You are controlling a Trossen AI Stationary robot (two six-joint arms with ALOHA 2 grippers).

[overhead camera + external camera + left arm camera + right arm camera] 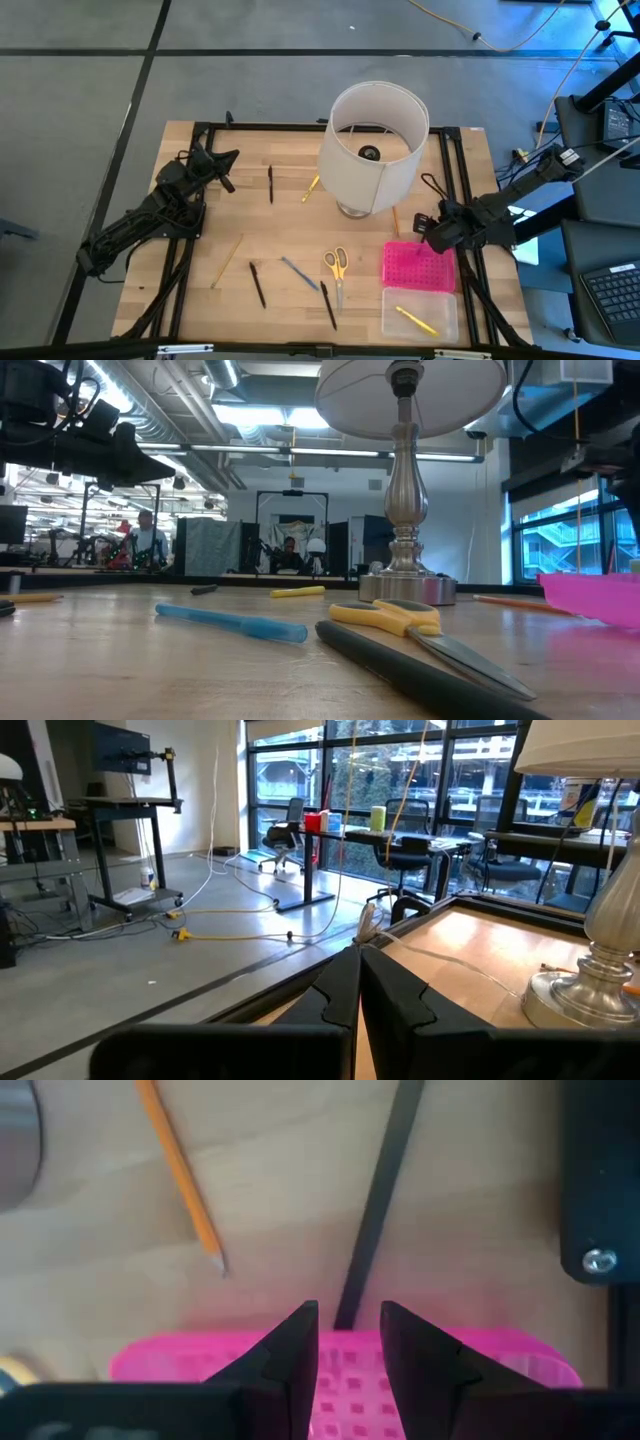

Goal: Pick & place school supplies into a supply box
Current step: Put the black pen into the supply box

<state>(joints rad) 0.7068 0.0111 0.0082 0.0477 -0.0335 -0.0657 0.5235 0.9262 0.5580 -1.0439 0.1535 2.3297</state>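
Supply box (419, 290): lay open at the near right of the table (290, 225), its pink dotted base on the wood and its clear lid (420, 315) just nearer the front edge, the two touching; one yellow pencil (416, 321) lay slantwise inside the lid; school supplies otherwise scattered on the wood: yellow-handled scissors (335, 270) just left of the base, a grey-blue pen (298, 273) beside them, a black pen (328, 305) near the front edge, another black pen (257, 284) further left, a wooden pencil (227, 260) left of that, a black pen (270, 184) and a short yellow piece (311, 188) toward the far side, an orange pencil (181, 1175) by the lamp base; my right gripper (432, 231) hung over the far edge of the pink base, fingers (290, 1355) parted by a narrow gap with nothing between them, a thin black stick lying on the table just beyond; my left gripper (218, 168) waited raised at the far left corner, fingers (340, 990) pressed together and empty; white lamp (372, 145) stood at mid-table, between the two arms; in the low view people showed in the room well behind the table.
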